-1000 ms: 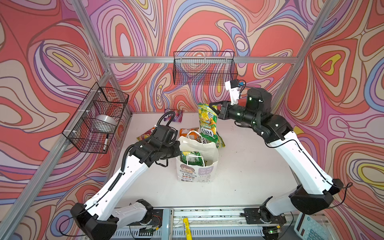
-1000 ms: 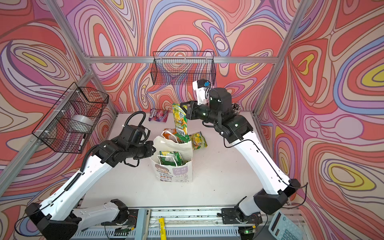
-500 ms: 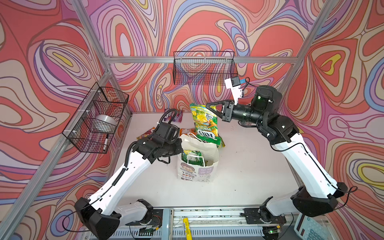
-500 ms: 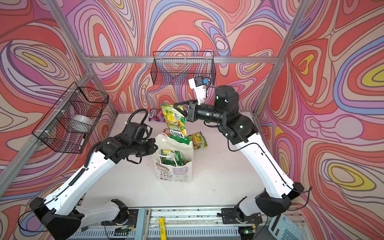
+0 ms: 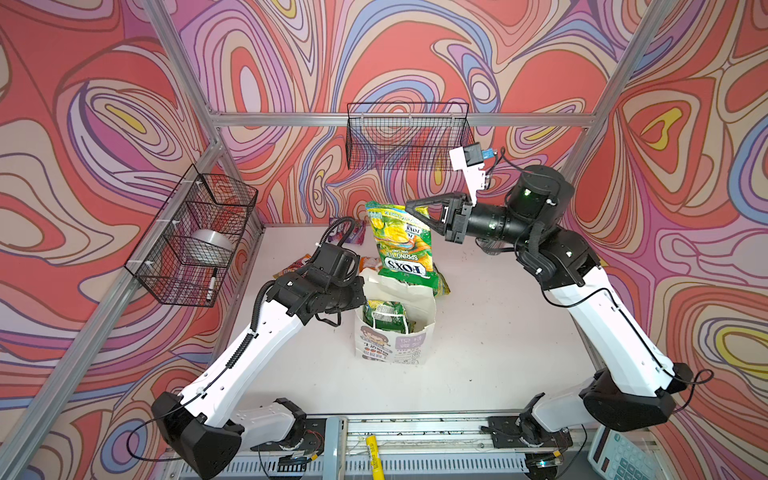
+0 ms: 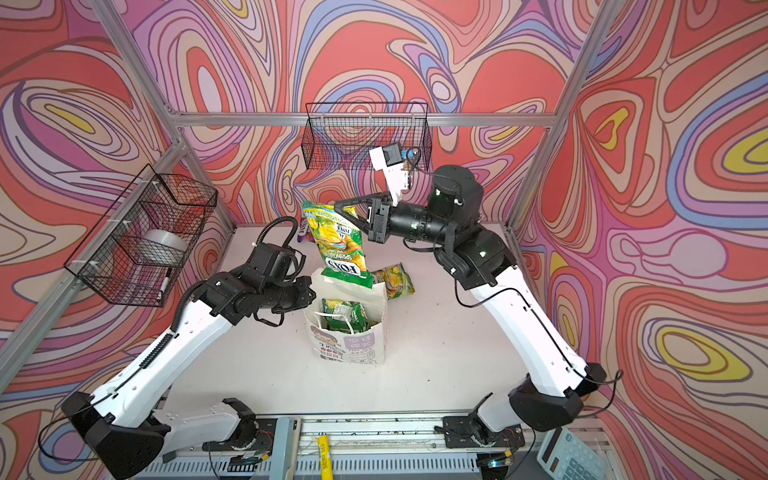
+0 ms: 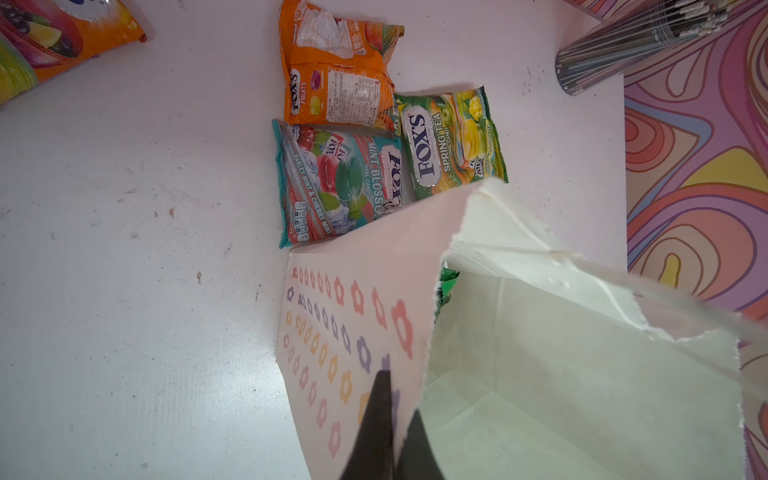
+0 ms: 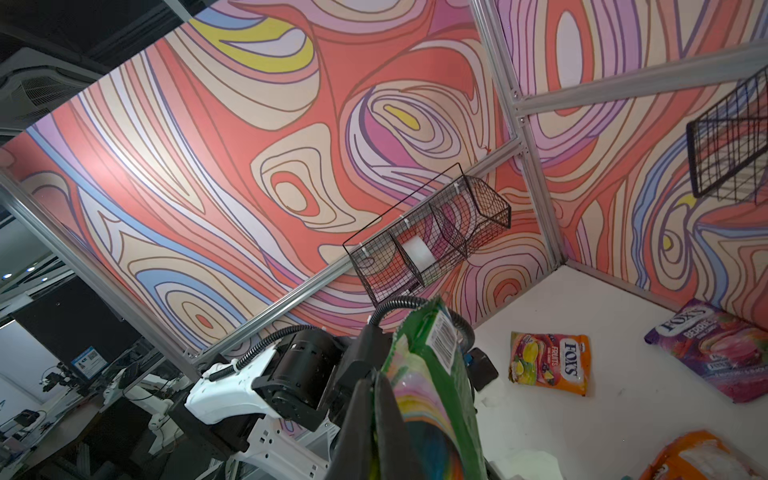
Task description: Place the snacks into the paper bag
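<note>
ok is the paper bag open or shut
Open. The left tool pinches the wall of the paper bag, mouth spread; a green packet lies inside, the right tool holds a Spring Tea packet above.

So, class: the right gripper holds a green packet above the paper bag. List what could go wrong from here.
1. The green packet, pinched at its top by the right gripper, hangs at the back rim of the paper bag; released now, it might catch there and fall behind.
2. The left gripper pinches one wall only; a push could tip the bag.
</note>
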Available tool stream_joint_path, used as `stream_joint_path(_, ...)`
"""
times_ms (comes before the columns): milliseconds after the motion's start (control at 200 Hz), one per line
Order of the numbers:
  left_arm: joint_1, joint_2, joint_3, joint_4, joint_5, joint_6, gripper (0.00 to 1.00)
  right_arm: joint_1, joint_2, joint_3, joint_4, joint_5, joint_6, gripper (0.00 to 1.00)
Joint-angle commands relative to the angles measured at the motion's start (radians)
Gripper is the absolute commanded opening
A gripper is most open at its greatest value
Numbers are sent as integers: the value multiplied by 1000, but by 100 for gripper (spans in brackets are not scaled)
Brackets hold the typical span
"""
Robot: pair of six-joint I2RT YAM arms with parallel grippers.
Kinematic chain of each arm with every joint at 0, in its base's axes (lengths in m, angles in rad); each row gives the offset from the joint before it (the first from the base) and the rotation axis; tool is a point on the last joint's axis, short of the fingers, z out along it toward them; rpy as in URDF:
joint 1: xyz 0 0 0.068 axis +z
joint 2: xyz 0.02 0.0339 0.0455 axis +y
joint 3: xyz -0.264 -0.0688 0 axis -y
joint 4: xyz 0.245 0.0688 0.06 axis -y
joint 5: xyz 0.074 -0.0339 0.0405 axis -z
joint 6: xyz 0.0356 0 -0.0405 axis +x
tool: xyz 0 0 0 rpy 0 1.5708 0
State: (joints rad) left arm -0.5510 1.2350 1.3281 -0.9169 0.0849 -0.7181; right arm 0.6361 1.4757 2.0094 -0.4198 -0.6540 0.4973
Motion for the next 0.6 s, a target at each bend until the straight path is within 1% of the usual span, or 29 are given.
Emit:
stream_joint_path(0,-1,-9,12,-7,-14,-6,0,3,13,77,65,18,-27,0)
stream_joint_path(65,-1,-8,15,-8,-14,-6,0,3,30,75,88,-24,-5,0)
stream_joint_path(145,-1,-6,23,-11,-14,-3,0,4,34,39,94,-36,0,0)
stream_joint_path(270,-1,4,38,-14,-1,0,0,5,-14,-125,165,-39,-2,0)
stream_joint_path(351,-1,11,51,-24,-2,-4,0,5,-23,-182,185,-63,10,0)
stream_joint_path(431,-1,15,62,-29,6,-7,0,9,-35,-258,240,-93,29,0)
stream_joint_path(596,-1,15,77,-42,7,-11,0,13,-55,-398,280,-88,-5,0)
